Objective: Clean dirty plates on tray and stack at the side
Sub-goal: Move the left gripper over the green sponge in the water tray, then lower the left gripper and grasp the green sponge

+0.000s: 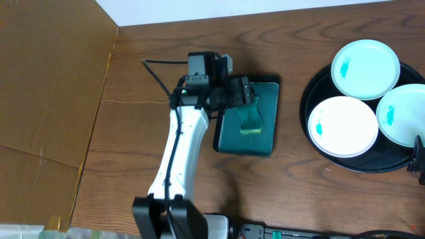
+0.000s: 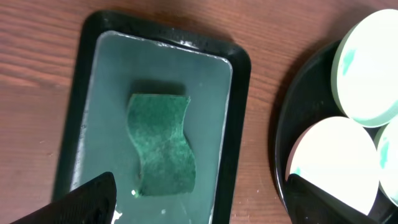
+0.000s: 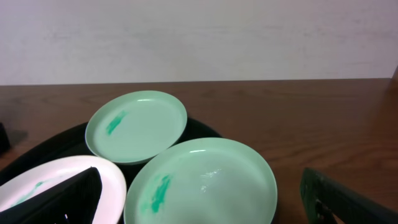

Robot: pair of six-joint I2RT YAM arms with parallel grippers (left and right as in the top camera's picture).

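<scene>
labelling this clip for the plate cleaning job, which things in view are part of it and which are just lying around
Part of the job:
- dirty plates, three of them
- round black tray that they sit on
- green sponge
- small teal tray holding the sponge

Just lying about:
- cardboard sheet
- what looks like a power strip, bottom of the overhead view

3 white plates [image 1: 342, 125] are showing teal-blue smears; the tray [image 1: 319, 83] is gleaming black; the sponge [image 2: 163, 144] is looking mottled green.
</scene>
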